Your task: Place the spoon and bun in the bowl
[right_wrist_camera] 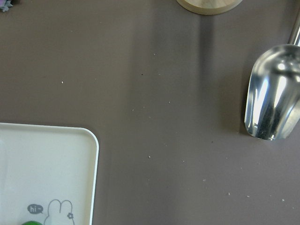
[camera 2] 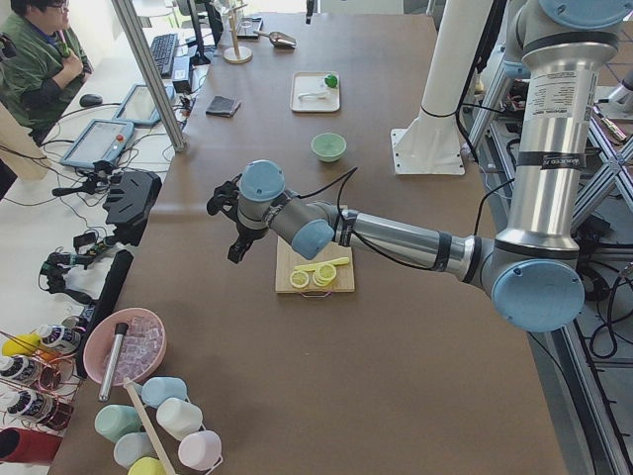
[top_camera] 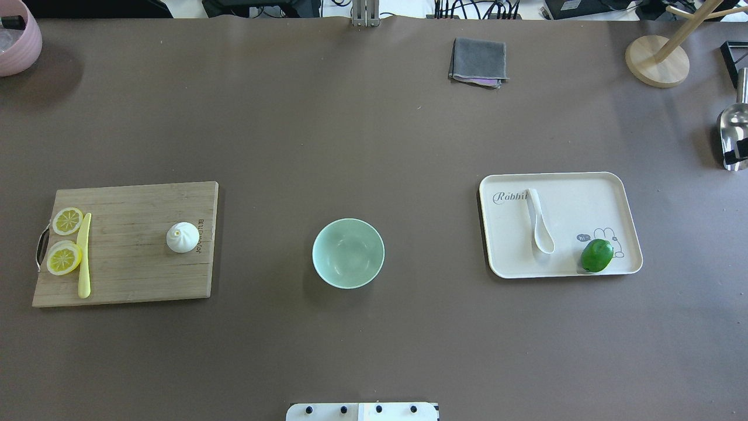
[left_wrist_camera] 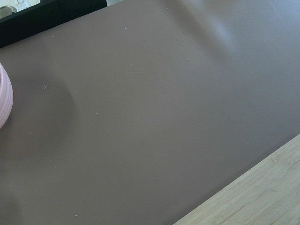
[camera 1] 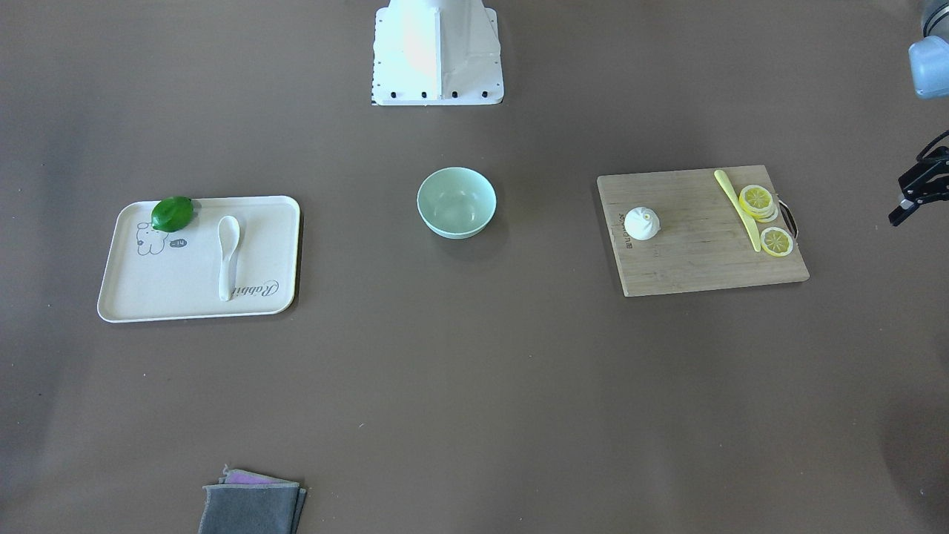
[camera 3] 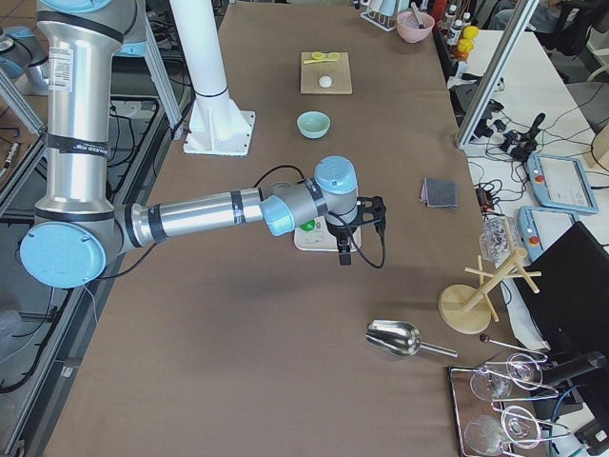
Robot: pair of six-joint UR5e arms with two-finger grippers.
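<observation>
The pale mint-green bowl [camera 1: 456, 202] stands empty at the table's middle, also in the overhead view [top_camera: 348, 253]. The cream-white spoon [camera 1: 227, 256] lies on a cream tray [camera 1: 148, 289], also seen from overhead [top_camera: 540, 222]. The white bun [camera 1: 642, 223] sits on a wooden cutting board [camera 1: 689, 259], also seen from overhead [top_camera: 182, 237]. My left gripper [camera 1: 897, 202] hovers open and empty beyond the board's outer end. My right gripper [camera 3: 362, 228] hovers past the tray's outer end; I cannot tell whether it is open or shut.
A green lime [camera 1: 173, 213] lies on the tray. A yellow knife [camera 1: 738, 210] and lemon slices [camera 1: 756, 199] lie on the board. A folded grey cloth [top_camera: 478, 61], a metal scoop [top_camera: 733, 134], a wooden stand [top_camera: 657, 61] and a pink bowl [top_camera: 14, 41] sit at the table's edges.
</observation>
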